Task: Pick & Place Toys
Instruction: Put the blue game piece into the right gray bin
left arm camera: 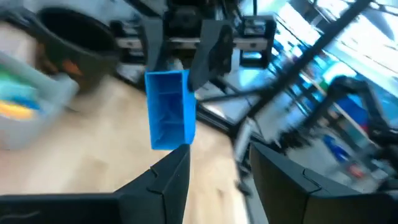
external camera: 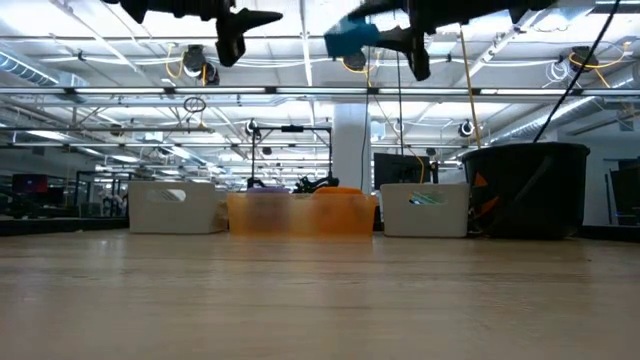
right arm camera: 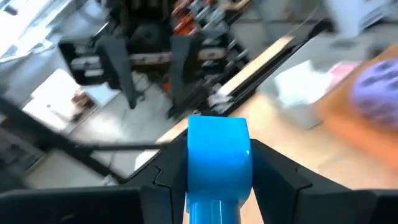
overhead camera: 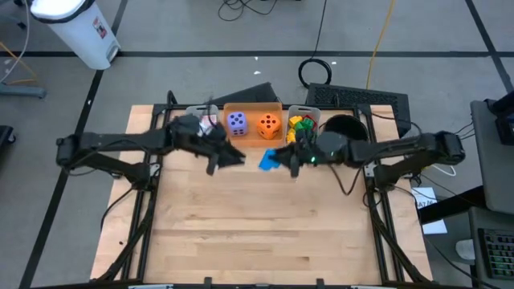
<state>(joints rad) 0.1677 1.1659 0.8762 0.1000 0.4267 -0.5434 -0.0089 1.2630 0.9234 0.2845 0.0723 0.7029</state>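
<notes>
Right gripper (overhead camera: 283, 159) hangs high above the table, clamping a blue brick (overhead camera: 268, 160). Facing it, the left gripper (overhead camera: 233, 157) hovers empty, fingers parted.

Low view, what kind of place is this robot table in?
Probably a large lab or industrial workshop: exposed ceiling trusses with strip lights, equipment benches behind the wooden table, cables on the taped floor.

Brick (overhead camera: 268, 160) in right hand (overhead camera: 283, 159), above table (overhead camera: 257, 233); left hand (overhead camera: 229, 158) just left.
</notes>
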